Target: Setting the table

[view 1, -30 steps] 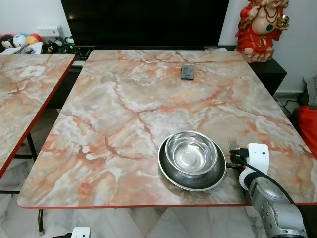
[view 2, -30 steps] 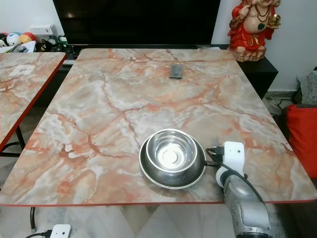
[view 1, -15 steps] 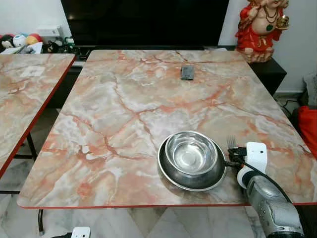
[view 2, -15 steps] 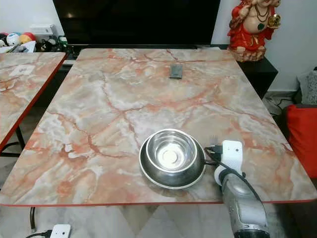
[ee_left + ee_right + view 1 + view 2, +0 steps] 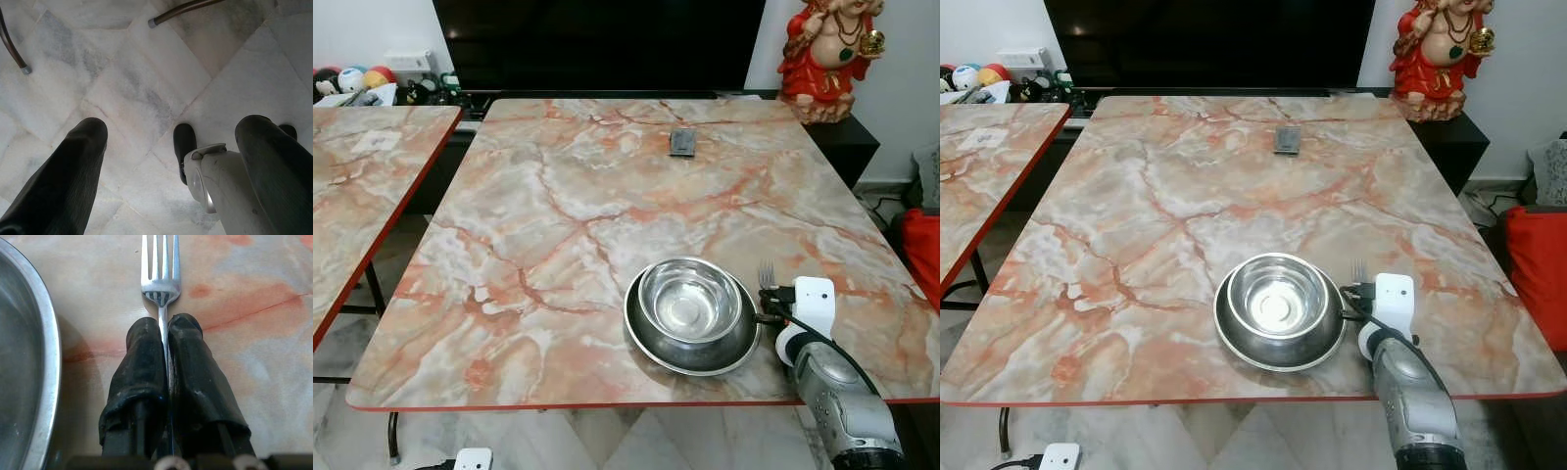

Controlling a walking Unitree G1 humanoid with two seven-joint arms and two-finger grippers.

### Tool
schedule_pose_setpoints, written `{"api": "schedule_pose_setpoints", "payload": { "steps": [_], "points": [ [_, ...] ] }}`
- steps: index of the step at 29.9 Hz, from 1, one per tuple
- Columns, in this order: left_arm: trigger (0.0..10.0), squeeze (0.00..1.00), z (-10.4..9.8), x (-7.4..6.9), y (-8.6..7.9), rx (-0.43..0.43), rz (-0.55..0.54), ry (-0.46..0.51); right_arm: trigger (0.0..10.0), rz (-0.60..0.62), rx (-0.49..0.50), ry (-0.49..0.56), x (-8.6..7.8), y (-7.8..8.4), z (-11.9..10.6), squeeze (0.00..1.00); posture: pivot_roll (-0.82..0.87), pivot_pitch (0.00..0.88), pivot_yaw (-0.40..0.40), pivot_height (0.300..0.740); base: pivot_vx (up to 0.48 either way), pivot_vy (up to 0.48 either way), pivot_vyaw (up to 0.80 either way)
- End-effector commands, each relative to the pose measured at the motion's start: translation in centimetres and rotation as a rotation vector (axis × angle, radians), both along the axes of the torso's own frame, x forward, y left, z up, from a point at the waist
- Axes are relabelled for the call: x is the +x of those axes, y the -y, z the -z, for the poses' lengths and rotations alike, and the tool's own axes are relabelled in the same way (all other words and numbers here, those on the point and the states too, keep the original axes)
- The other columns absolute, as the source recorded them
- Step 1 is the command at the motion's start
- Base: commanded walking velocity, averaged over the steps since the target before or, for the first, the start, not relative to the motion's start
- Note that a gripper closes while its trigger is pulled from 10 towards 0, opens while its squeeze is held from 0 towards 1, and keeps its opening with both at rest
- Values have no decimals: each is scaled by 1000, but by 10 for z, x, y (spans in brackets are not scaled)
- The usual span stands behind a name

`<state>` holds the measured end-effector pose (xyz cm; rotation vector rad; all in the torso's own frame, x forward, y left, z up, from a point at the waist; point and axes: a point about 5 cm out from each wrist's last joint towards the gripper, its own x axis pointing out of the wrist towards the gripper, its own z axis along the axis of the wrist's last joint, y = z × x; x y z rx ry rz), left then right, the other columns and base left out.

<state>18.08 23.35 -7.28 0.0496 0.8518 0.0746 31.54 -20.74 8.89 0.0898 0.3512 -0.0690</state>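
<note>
**Fork pinched beside the bowl**

No writing can be read. The right gripper [image 5: 164, 330] is clamped on one fork's [image 5: 160, 271] neck, tines pointing ahead over the table [image 5: 558, 215], just right of one plate [image 5: 651, 345] holding one bowl [image 5: 689, 300]. The left gripper [image 5: 173, 134] hangs over the floor [image 5: 122, 73], fingers apart.

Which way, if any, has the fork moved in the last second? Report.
Yes: the fork, held in the right gripper, has edged slightly forward and nearer the plate.
</note>
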Motion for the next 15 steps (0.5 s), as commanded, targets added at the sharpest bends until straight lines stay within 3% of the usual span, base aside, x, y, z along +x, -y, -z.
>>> {"api": "schedule_pose_setpoints", "payload": {
  "steps": [1, 4, 7, 8, 9, 15],
  "points": [
    [10000, 0, 4, -8, -1, 8, 1, -37, 10000, -5, -2, -3, 2, -2, 1, 447, -25, 133, 2, 740, 0, 0, 0],
    [10000, 0, 4, -8, -1, 8, 1, -38, 10000, -5, -3, -1, 2, -2, 1, 486, -25, 133, 2, 740, 0, 0, 0],
    [10000, 0, 4, -8, -1, 8, 1, -39, 10000, -5, -8, 0, 3, -2, 1, 412, -24, 133, 2, 740, 0, 0, 0],
    [10000, 0, 4, -8, -1, 8, 1, -39, 10000, -6, -10, 0, 4, -3, 1, 325, -23, 132, 1, 740, 0, 0, 0],
    [10000, 0, 4, -8, -1, 7, 1, -39, 10000, -6, -11, 0, 4, -3, 1, 12, -23, 132, 1, 740, 0, 0, 0],
    [10000, 0, 4, -8, -1, 6, 2, -40, 10000, -5, -19, 2, 4, -2, 1, 0, -25, 132, 2, 740, 0, 0, 0]
  ]
}}
